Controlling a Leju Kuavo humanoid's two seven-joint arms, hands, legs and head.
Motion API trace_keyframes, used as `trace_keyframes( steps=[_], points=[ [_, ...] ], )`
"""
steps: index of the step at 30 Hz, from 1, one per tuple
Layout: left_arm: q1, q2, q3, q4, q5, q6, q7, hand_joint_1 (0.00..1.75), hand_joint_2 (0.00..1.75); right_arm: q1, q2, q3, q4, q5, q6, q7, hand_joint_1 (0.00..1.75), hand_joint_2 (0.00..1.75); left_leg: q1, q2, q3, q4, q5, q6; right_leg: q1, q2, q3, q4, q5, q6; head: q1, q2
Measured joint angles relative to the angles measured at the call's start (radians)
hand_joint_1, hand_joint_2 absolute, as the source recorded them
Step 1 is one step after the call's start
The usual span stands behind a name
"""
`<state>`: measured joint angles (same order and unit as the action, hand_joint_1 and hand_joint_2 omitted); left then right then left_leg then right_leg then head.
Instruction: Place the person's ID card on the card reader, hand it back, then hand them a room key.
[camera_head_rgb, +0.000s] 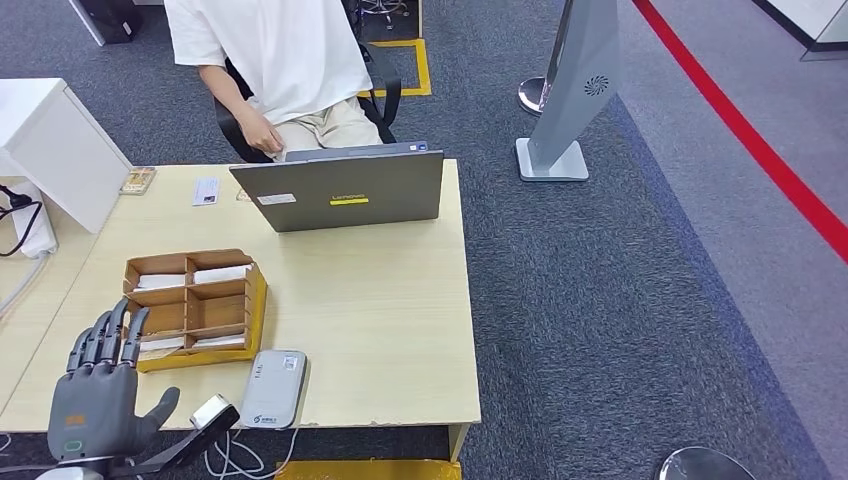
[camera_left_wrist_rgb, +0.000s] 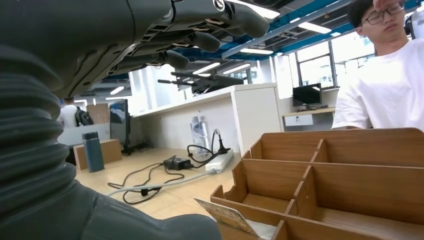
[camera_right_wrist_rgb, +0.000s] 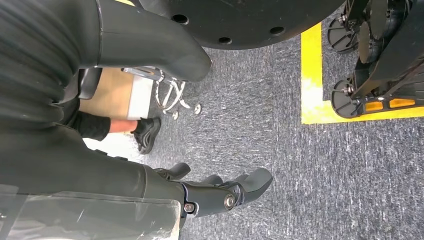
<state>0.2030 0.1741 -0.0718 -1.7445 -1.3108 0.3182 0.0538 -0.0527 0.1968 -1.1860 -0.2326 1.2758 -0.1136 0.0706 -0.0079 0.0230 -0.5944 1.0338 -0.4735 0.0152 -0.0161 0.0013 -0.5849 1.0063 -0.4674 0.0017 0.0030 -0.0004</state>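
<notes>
A grey-white card reader (camera_head_rgb: 272, 388) lies at the table's near edge. Just left of it stands a wooden card box (camera_head_rgb: 193, 308) with white cards in its compartments; the left wrist view shows the box (camera_left_wrist_rgb: 345, 170) close up, with one card (camera_left_wrist_rgb: 226, 216) leaning in a near compartment. My left hand (camera_head_rgb: 100, 393) hovers over the table's near left corner, beside the box, fingers straight and apart, holding nothing. A small white card (camera_head_rgb: 205, 191) lies at the far side, near the seated person (camera_head_rgb: 275, 60). My right hand (camera_right_wrist_rgb: 220, 192) hangs over the carpet, holding nothing.
An open grey laptop (camera_head_rgb: 345, 193) stands between the box and the person. A white cabinet (camera_head_rgb: 50, 140) and cables (camera_head_rgb: 20, 215) sit at the left. The table (camera_head_rgb: 400, 320) ends at the right on carpet, with a grey sign stand (camera_head_rgb: 570, 100) beyond.
</notes>
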Motion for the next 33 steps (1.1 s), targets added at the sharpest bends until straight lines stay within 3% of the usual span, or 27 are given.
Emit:
trace_keyframes(
  steps=[19, 33],
  points=[
    [-0.024, -0.053, 0.195, 0.175, -0.018, 0.071, -0.024, 0.00, 1.75, 0.000, 0.000, 0.000, -0.005, 0.029, 0.003, 0.005, 0.00, 1.75, 0.000, 0.000, 0.000, 0.000, 0.000, 0.000, 0.000, 0.000, 0.000, 0.000, 0.000, 0.000, 0.000, 0.000],
    [-0.034, -0.063, 0.223, 0.233, -0.020, 0.075, -0.025, 0.00, 1.75, 0.000, 0.000, 0.000, -0.005, 0.029, 0.003, 0.005, 0.00, 1.75, 0.000, 0.000, 0.000, 0.000, 0.000, 0.000, 0.000, 0.000, 0.000, 0.000, 0.000, 0.000, 0.000, 0.000]
  ],
)
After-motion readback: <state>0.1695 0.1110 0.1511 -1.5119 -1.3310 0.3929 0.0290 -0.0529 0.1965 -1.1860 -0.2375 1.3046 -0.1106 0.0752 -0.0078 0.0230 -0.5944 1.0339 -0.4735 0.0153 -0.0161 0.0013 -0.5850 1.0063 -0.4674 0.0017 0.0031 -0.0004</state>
